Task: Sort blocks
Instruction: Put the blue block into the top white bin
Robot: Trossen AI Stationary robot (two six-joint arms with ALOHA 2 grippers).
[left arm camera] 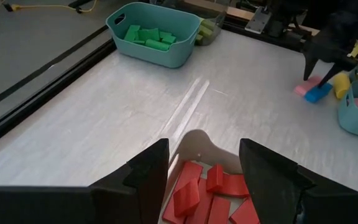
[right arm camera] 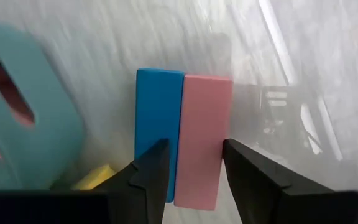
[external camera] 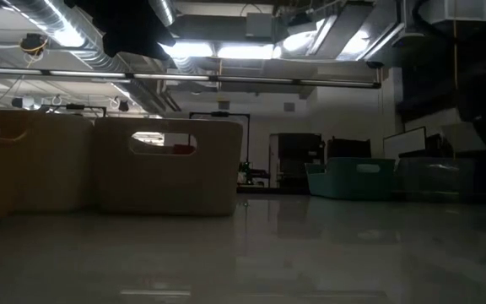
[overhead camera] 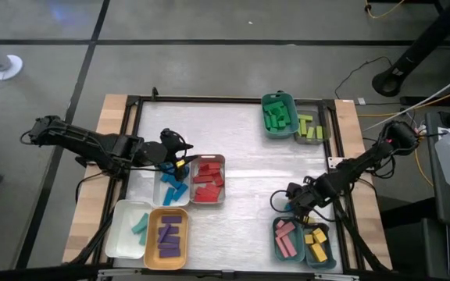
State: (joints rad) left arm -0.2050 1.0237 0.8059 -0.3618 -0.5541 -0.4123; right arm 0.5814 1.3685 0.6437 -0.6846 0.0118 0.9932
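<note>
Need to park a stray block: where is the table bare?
The widest bare patch is the table's middle, between the red tray, green tray and right gripper. It's crowded around the left gripper and the near-left trays.

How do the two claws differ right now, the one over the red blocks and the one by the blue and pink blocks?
The left gripper hangs open and empty above the tray of red blocks. The right gripper is low over the table, open, its fingers straddling a pink block that lies flush beside a blue block. The left sits over a tray; the right works on loose blocks beside the teal tray. Both are dark two-finger grippers.
</note>
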